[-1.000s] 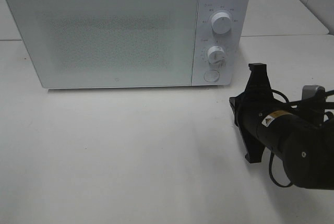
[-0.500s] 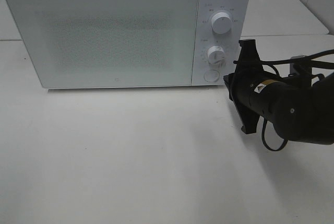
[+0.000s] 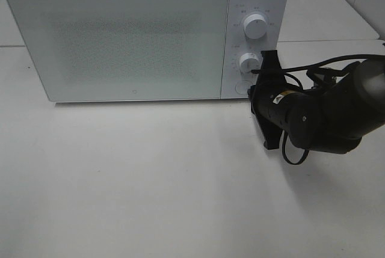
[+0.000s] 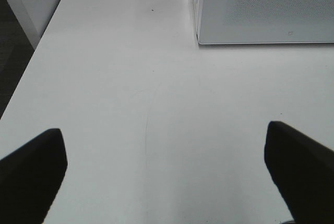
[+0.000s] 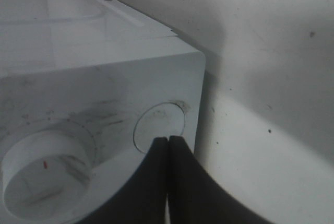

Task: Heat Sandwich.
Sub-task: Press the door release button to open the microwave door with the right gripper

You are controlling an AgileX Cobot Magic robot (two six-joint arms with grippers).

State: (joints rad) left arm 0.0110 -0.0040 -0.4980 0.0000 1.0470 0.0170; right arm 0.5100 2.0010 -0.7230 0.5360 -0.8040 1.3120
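Pointing at the round button (image 5: 159,119), five o'clock on the microwave (image 3: 120,35) front, the right gripper (image 5: 167,139) is pinched shut; the left gripper (image 4: 162,130) gapes wide.

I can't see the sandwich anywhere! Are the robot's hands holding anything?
Nothing. The left gripper is open over the white table; the right gripper is shut on nothing.
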